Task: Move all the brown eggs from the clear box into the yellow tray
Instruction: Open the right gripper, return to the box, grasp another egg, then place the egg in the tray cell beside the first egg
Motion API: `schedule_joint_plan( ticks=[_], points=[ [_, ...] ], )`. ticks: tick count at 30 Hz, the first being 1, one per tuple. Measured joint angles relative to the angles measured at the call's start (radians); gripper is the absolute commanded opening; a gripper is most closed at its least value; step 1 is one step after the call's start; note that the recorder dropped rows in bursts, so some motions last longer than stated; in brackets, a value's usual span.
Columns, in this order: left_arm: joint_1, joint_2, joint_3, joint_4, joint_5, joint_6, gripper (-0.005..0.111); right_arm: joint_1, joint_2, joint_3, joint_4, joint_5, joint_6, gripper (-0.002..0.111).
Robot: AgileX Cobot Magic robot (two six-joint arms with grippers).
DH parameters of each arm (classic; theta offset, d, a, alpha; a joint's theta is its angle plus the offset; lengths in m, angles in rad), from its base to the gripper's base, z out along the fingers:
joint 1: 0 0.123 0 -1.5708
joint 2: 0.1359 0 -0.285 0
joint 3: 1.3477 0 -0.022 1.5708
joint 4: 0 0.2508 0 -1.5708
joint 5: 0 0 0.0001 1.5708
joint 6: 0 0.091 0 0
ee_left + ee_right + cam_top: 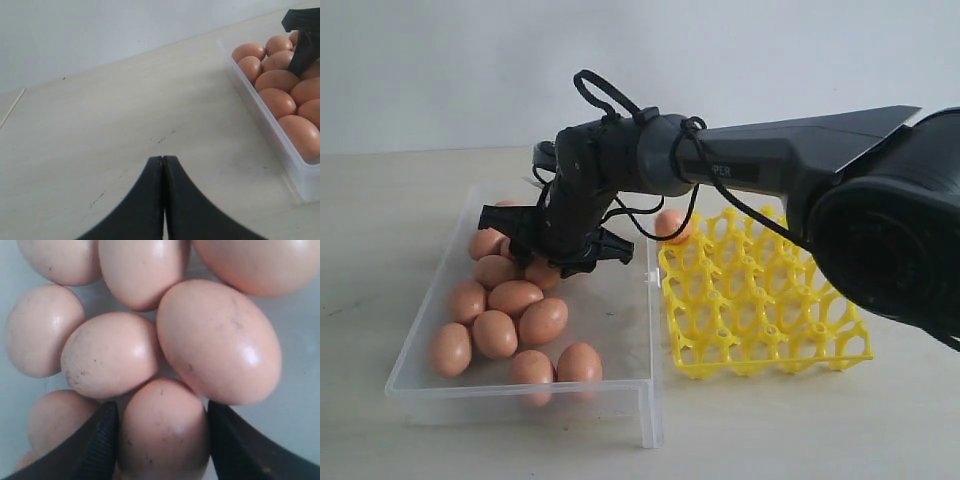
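Observation:
Several brown eggs (515,297) lie in the clear box (520,398) on the left. One brown egg (672,224) sits in a far-corner cell of the yellow tray (760,300). My right gripper (555,252) reaches down into the box's far end. In the right wrist view its two fingers (102,440) press against both sides of one brown egg (162,410), which still lies among the others. My left gripper (163,159) is shut and holds nothing; it hovers over bare table beside the box wall (280,145).
The box and tray stand side by side, nearly touching, on a pale wooden table (380,230). A small clasp (650,275) sticks out of the box wall facing the tray. The right arm (790,160) stretches over the tray's far edge.

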Motion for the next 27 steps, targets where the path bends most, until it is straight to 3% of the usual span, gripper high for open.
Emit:
schedule_joint_plan(
  ticks=[7,20,27],
  points=[
    [0.0,0.0,0.0,0.0,0.0,0.0,0.0,-0.002,-0.125,0.095,-0.138,-0.123,-0.132,0.0],
    [0.0,0.0,0.0,0.0,0.0,0.0,0.0,-0.161,-0.484,0.764,-0.097,-0.805,-0.585,0.0],
    [0.0,0.0,0.0,0.0,0.0,0.0,0.0,-0.27,-0.534,0.961,-0.004,-1.015,-0.73,0.0]
  ],
)
